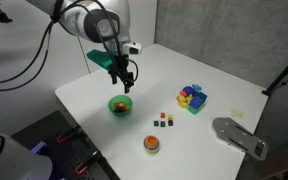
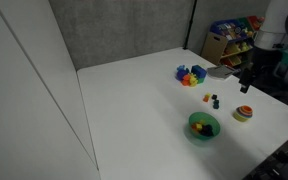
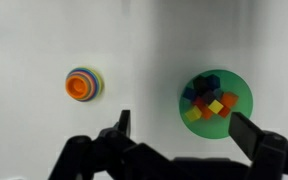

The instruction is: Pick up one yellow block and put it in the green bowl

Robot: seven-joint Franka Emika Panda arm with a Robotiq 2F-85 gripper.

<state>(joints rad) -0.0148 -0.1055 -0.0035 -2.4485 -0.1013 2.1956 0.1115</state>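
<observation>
At the left of the wrist view stands one striped ring stack (image 3: 82, 84), orange on top, upright on the table. Right of it sits one green bowl (image 3: 216, 103), well apart from the stack. The bowl holds several coloured blocks, among them one clearly yellow block (image 3: 215, 106) near the middle of the pile. This block looks cube-like and lies turned corner-on to the camera; no long axis can be made out.

The gripper (image 3: 179, 115) hangs above the table between stack and bowl. Its two fingers (image 3: 124, 125) are spread wide and grip nothing.

In an exterior view, left to right, the bowl (image 1: 119, 104) lies below the gripper (image 1: 127, 82). Next come a few small loose blocks (image 1: 164, 120), whose count is unclear, then one cluster of larger blocks (image 1: 192, 97) farther back. A grey plate (image 1: 239, 135) lies at the right edge.

The table (image 1: 214, 70) is plain white and matte. Grey panels form the far wall (image 2: 124, 30), and a shelf of toys (image 2: 229, 40) stands at the far right in an exterior view.
</observation>
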